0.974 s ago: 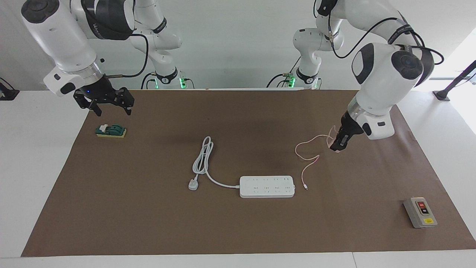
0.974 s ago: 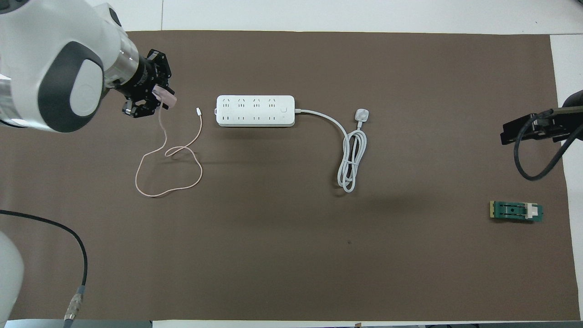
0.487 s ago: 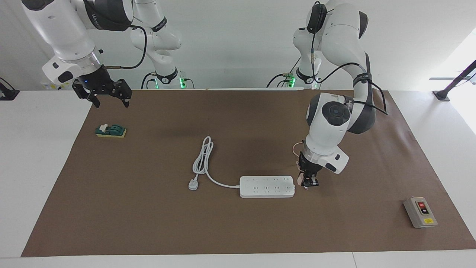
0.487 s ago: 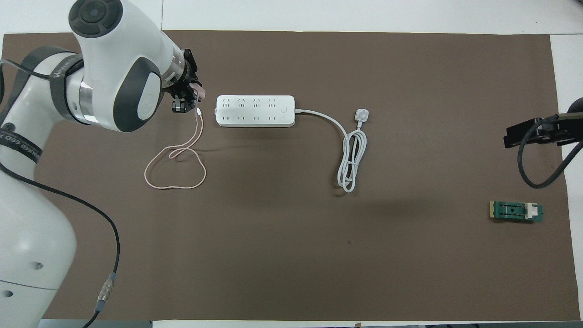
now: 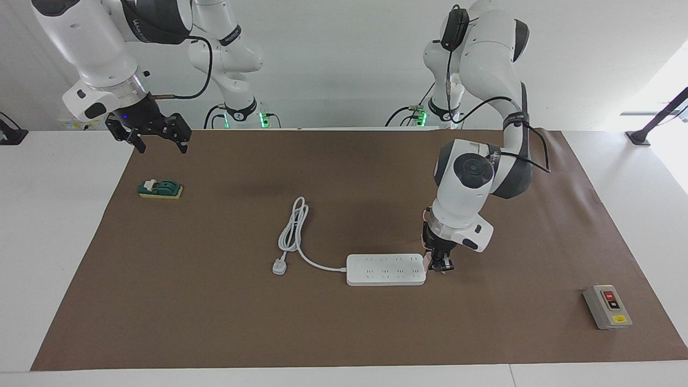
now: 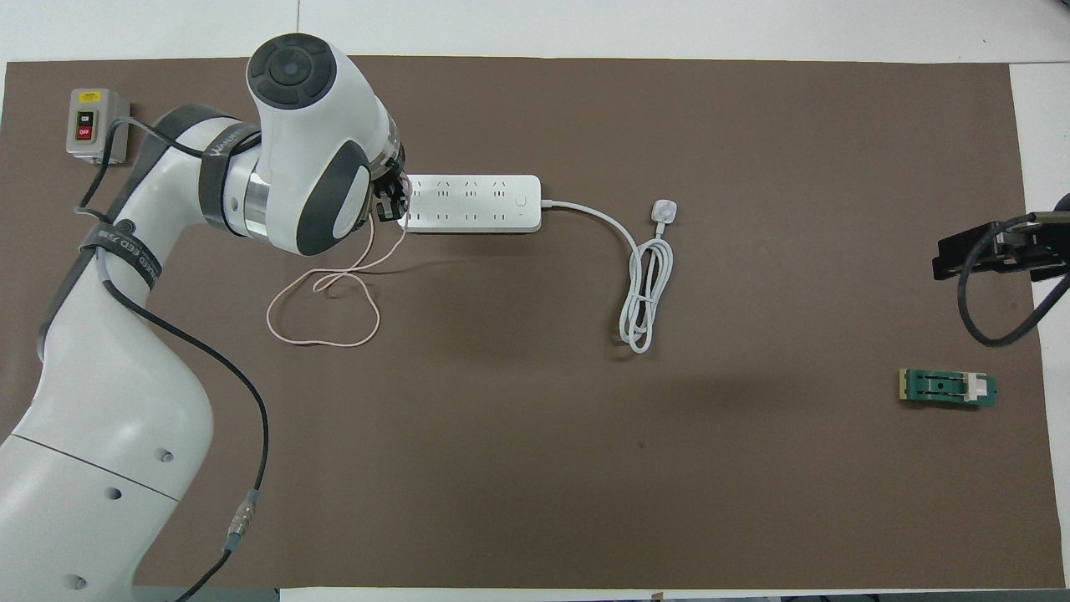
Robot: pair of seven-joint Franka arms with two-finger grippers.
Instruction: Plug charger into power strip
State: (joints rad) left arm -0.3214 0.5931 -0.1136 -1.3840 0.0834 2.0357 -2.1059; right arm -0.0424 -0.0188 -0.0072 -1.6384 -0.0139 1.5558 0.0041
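You have the left tool [image 5: 441, 264] down at the end of the long flat white power strip [image 5: 385, 269] that points toward the left arm's end of the bench, its fingers closed tight on the small pale-pink cube-shaped charger [image 5: 427, 260]. The charger sits between the fingertips, right against that short end of the strip; you cannot tell whether it touches the strip or hangs just above its edge. In the overhead view the arm's wrist hides most of the tool, and only a sliver of pink shows at the strip's corner [image 6: 404, 181]. The charger's thin pink cable [image 6: 322, 313] trails from the tool back toward the robots and lies in a loose loop on the brown bench cover [image 6: 535, 468]. The strip's thick white cord [image 5: 294, 228] runs off its other end to a coil and a white plug [image 5: 278, 266]. Your right tool [image 5: 156, 141] waits with its fingers spread wide and nothing in them, raised above the bench edge near the small green block on a yellow base [image 5: 160, 188]. A grey box with red and black buttons [image 5: 607, 307] sits at the left arm's end of the bench, well apart from the strip.
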